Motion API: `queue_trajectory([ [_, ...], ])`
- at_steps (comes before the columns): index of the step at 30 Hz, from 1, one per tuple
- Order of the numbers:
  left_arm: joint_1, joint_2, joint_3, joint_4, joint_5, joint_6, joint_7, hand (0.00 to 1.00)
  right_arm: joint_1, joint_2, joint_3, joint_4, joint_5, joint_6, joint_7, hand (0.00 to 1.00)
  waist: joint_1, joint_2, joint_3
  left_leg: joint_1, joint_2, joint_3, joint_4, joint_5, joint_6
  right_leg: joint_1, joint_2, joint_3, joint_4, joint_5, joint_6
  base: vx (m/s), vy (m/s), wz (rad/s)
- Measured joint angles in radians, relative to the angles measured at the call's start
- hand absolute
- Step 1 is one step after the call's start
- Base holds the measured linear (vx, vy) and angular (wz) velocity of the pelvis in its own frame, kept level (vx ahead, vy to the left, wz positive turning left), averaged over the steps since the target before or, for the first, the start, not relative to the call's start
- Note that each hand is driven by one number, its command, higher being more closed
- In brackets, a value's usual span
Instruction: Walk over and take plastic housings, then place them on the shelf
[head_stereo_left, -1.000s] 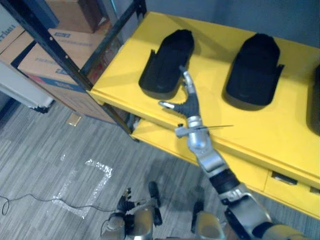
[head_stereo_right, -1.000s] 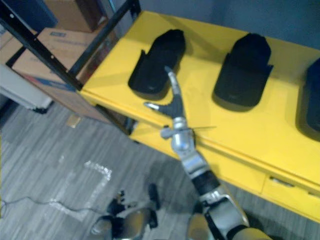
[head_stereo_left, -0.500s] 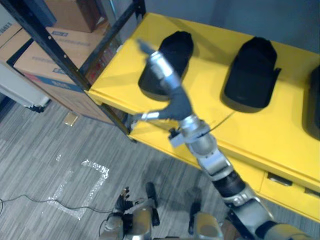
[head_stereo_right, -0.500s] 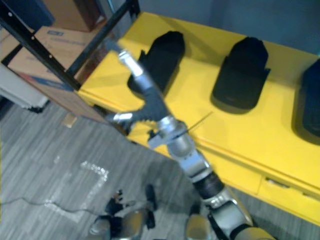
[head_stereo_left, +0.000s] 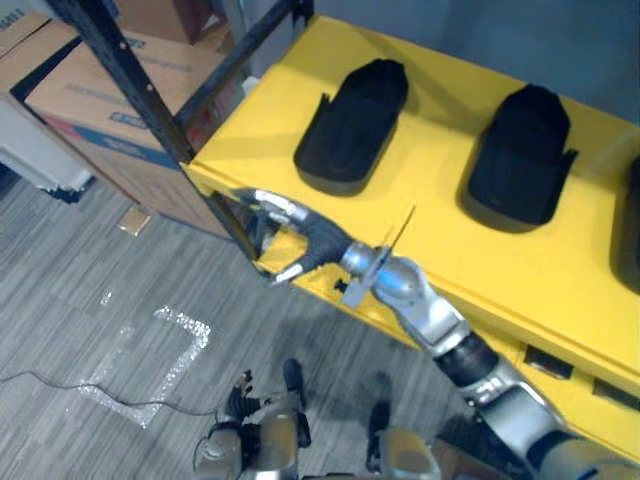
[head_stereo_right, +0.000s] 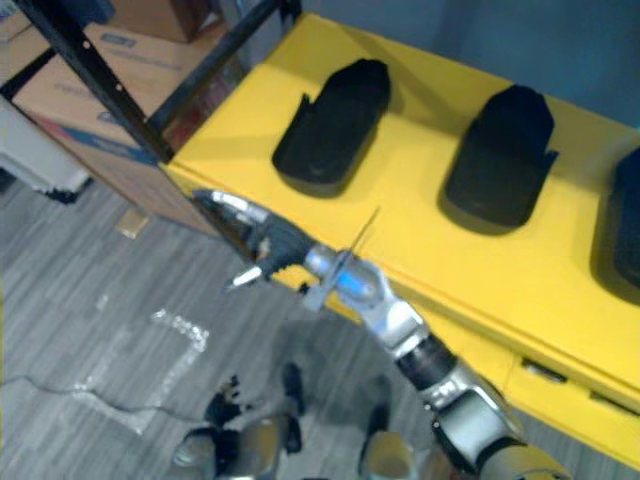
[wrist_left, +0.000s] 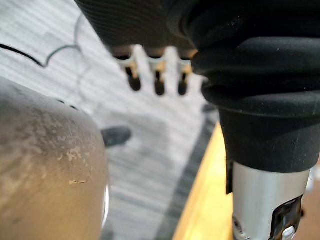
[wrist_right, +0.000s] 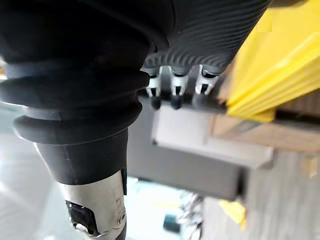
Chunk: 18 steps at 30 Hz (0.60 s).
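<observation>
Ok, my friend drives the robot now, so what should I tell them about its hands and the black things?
The right hand is open and empty, off the front left corner of the yellow shelf.
The left hand is open and empty, low over the floor.
The left housing, middle housing and third housing lie on the shelf.
Left to do: fetch any more housings.

Matt black plastic housings (head_stereo_left: 352, 130), smooth yellow shelf (head_stereo_left: 440, 140)

We see black plastic housings (head_stereo_left: 352, 127), a yellow shelf (head_stereo_left: 440, 235), grey streaked floor (head_stereo_left: 70, 290) at seven o'clock, brown cardboard boxes (head_stereo_left: 95, 95).
</observation>
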Motion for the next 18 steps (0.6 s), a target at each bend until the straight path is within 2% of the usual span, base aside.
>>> queue_trajectory([
  [6, 0.000, -0.001, 0.000, -0.004, 0.000, 0.001, 0.000, 0.00, -0.024, 0.031, -0.050, 0.127, -0.066, -0.024, -0.052, 0.00, 0.005, 0.000, 0.000, -0.003, -0.002, -0.006, 0.000, 0.004, 0.005, 0.000, -0.001, -0.007, 0.000, 0.000, 0.000, 0.00, 0.000, 0.01],
  [8, 0.000, 0.000, 0.000, -0.016, 0.000, 0.019, 0.000, 0.00, -0.037, 0.038, -0.067, 0.193, -0.102, -0.030, -0.079, 0.00, 0.008, 0.000, 0.000, -0.004, -0.003, -0.009, 0.004, 0.005, 0.006, 0.002, -0.001, -0.010, 0.003, 0.000, 0.000, 0.04, -0.008, 0.04],
  [12, 0.001, -0.002, 0.001, -0.021, 0.001, 0.020, 0.000, 0.00, -0.075, 0.037, -0.100, 0.305, -0.132, -0.043, -0.134, 0.00, 0.014, 0.003, 0.002, -0.007, -0.005, -0.025, 0.004, 0.010, 0.007, 0.011, -0.001, -0.029, 0.002, -0.001, -0.001, 0.03, -0.009, 0.13],
  [18, 0.000, -0.006, 0.001, -0.028, 0.001, 0.020, -0.002, 0.00, -0.130, 0.031, -0.135, 0.396, -0.140, -0.074, -0.158, 0.00, 0.028, 0.009, 0.005, -0.007, -0.006, -0.028, 0.004, 0.010, 0.007, 0.011, -0.001, -0.033, 0.007, -0.005, -0.005, 0.00, -0.001, 0.02],
])
